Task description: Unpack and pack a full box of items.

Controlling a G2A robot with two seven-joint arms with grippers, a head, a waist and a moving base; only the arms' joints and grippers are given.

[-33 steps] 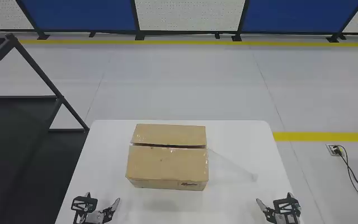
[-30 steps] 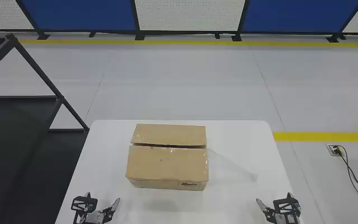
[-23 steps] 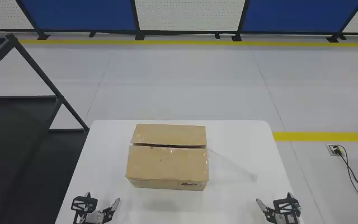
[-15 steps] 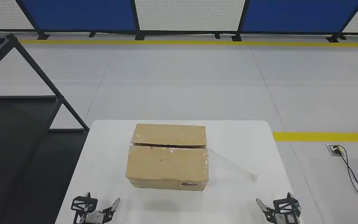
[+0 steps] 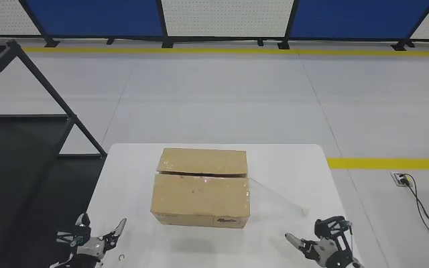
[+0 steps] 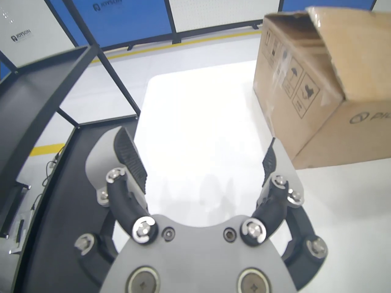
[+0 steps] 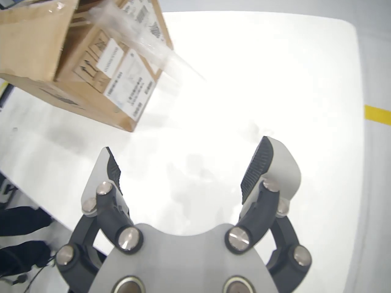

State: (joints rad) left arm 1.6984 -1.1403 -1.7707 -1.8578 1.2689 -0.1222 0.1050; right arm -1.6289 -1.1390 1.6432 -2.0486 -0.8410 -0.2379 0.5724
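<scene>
- Box [image 5: 201, 189]: brown cardboard, mid table [image 5: 295, 167], long side facing the robot.
- The near top flap is tilted up; seen from above, the flaps meet at a seam running 9 to 3 o'clock. A thin gap shows along the seam, so it is not sealed.
- Left wrist view: the near flap sits well lifted along its free edge.
- Tape [image 5: 278, 199]: a clear strip hangs off the box's 3 o'clock end and trails on the table toward 4 o'clock. It looks peeled off.
- Handling, my guess: the walls are stiff and the flaps bend easily. The task says full, so it is likely heavy and not worth lifting whole.
- Best hold is a flap's free edge at the seam, folding it outward. The tape is thin and sticky and may cling to the jaws.
- Stage: unpacking is not started and the flaps are not yet fully opened.
- Left jaws: apart, empty, low at the box's 7 o'clock by the table's 9 o'clock edge, well apart from the box.
- Right jaws: apart, empty, at the box's 5 o'clock near the tape's end, touching nothing.
- Versus earlier: the left jaws have shifted out toward 9 o'clock. The right jaws have come in toward the box and a bit forward.
- Box and tape have not moved.
- Rack [image 5: 33, 174]: black, beside the table at 9 o'clock.
</scene>
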